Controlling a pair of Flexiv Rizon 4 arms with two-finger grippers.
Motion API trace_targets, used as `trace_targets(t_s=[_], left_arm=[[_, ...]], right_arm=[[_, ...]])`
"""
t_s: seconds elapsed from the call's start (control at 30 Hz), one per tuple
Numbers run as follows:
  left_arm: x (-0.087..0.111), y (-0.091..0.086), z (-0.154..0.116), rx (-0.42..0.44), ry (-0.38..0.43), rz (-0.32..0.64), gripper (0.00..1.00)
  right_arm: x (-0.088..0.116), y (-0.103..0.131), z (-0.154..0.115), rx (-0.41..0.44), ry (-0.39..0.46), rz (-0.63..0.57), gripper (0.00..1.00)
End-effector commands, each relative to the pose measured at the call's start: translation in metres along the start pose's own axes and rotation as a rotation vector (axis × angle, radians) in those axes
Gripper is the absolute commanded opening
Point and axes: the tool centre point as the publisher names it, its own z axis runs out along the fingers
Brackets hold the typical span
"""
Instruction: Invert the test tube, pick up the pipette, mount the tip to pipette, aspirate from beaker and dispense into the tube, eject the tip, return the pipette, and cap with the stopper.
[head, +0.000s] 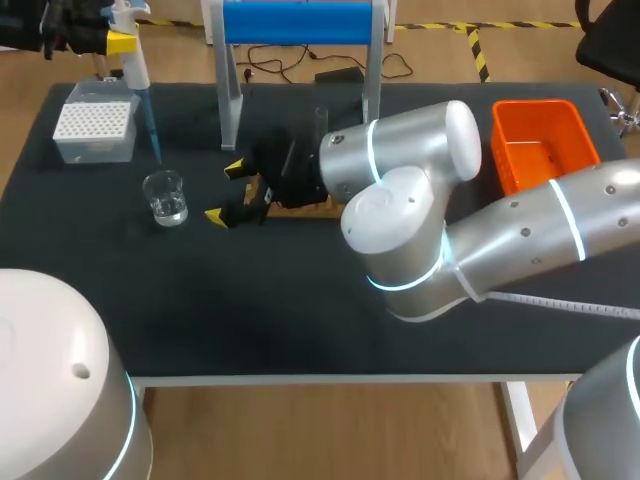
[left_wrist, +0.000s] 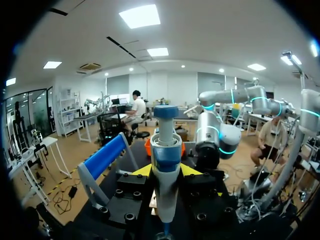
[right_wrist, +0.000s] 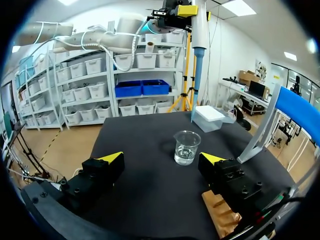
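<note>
- Pipette (left_wrist: 165, 150): upright and clamped in my left gripper (left_wrist: 166, 170), with one yellow tip pressed to each side of its body. Its blue-and-white head stands above the fingers.
- In the right wrist view, the pipette's thin blue lower end hangs down from the left gripper, just beside the tip box (right_wrist: 210, 115) and clear of the table (right_wrist: 150, 200).
- Right gripper (right_wrist: 161, 158): fingers wide apart, nothing between them, low over the table.
- Beaker (right_wrist: 186, 147): just ahead of the right gripper and in line with the gap between its fingers, touching neither. There is clear liquid in the bottom.
- Tip box: beyond the beaker, farther ahead of the right gripper.
- Wooden block (right_wrist: 222, 215): on the table under one of the right gripper's fingers. I cannot tell whether they touch.
- Blue stand (head: 300, 22): off to the side of the right gripper, near it.
- Orange bin (head: 545, 140): behind my right arm, well apart from both grippers.
</note>
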Motion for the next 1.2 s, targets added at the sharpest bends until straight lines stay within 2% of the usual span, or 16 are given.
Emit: trace_targets(t_s=[0.03, 0.37, 0.87, 1.2], left_arm=[[0.0, 0.0, 0.0, 0.002, -0.002, 0.002, 0.0], [0.0, 0.0, 0.0, 0.002, -0.002, 0.002, 0.0], [-0.006, 0.016, -0.001, 0.016, -0.019, -0.011, 0.0], [-0.009, 0.033, 0.001, 0.027, -0.027, -0.033, 0.0]], right_arm=[[0.0, -0.001, 0.0, -0.006, 0.001, 0.0, 1.0], [0.0, -0.001, 0.0, -0.006, 0.001, 0.0, 1.0], [0.0, -0.001, 0.0, -0.006, 0.001, 0.0, 1.0], [0.0, -0.001, 0.0, -0.006, 0.001, 0.0, 1.0]])
